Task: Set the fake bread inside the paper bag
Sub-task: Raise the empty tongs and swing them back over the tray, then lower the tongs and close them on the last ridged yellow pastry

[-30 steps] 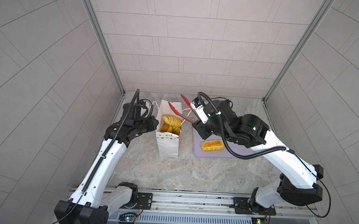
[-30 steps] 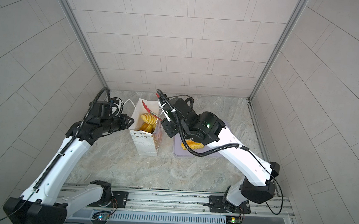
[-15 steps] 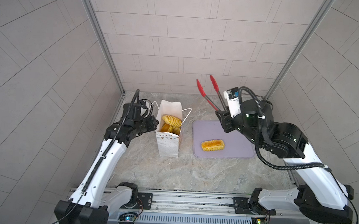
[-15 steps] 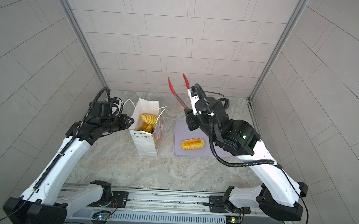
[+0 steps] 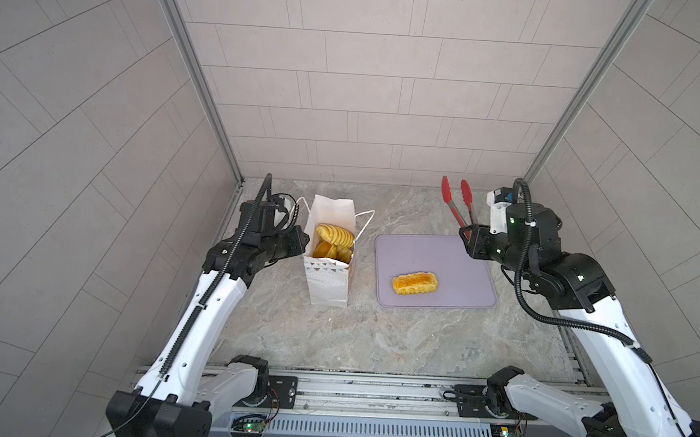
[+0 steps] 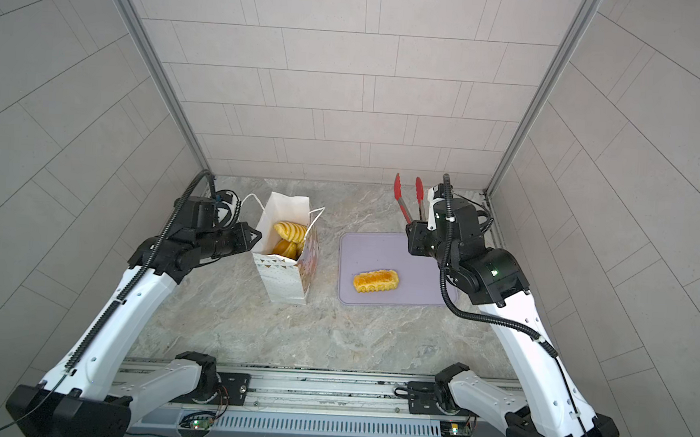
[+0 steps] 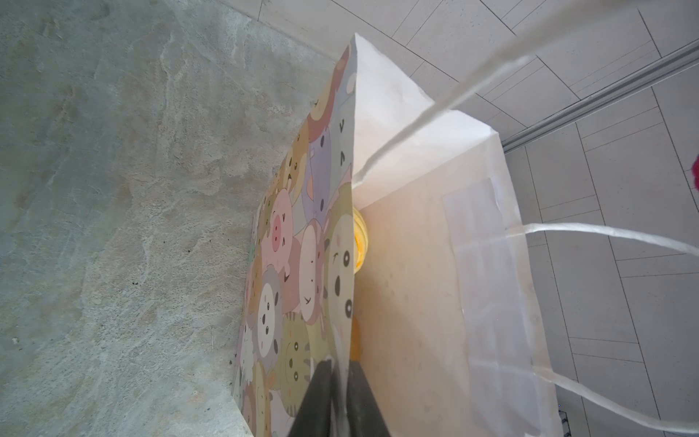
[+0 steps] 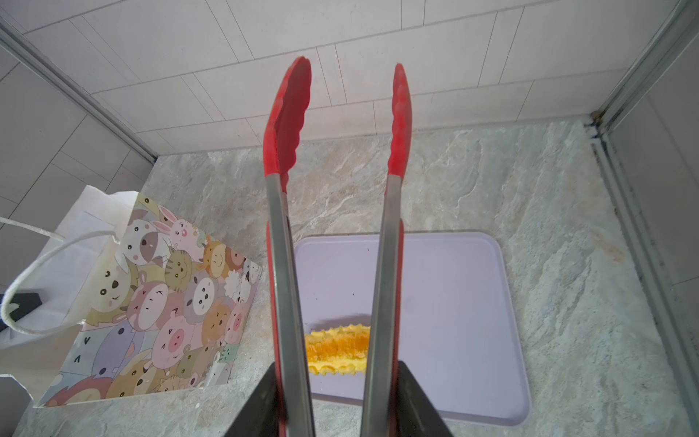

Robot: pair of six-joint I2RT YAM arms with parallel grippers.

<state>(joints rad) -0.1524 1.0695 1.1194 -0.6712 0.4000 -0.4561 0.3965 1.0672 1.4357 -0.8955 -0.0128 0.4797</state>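
**Tongs open and empty; one loaf on the tray**

Your tongs (image 8: 281, 265) stand open. The two red tips are well apart, with nothing gripped between them and nothing touching them. The right gripper (image 5: 473, 237) is clamped on the metal arms at the handle end, with one of its fingers (image 8: 416, 408) outside each arm. That is the only contact on the tool you can see.

In both top views the tongs rise from the gripper over the far right corner of the tray (image 5: 433, 258), tips pointing up and toward the back wall. In the right wrist view the tips show against the wall tiles. The loaf (image 5: 415, 284) shows in the gap between the two arms, close to the gripper. It lies below them on the tray and the tongs do not touch it.

Bread: that one long ridged loaf lies flat on the lilac tray, in its near left part, apart from the paper bag (image 5: 328, 280). More bread pieces (image 5: 334, 237) sit inside the bag and show through its open mouth. You cannot count them from here.

Bag: it stands upright on the stone table (image 5: 374, 333), near the tray's left edge with a strip of table between them. The left gripper (image 7: 338, 378) is pinched tight on the rim of the bag's left wall. In the left wrist view the paper edge runs between its two fingers, and a yellow piece shows inside, behind the printed wall.
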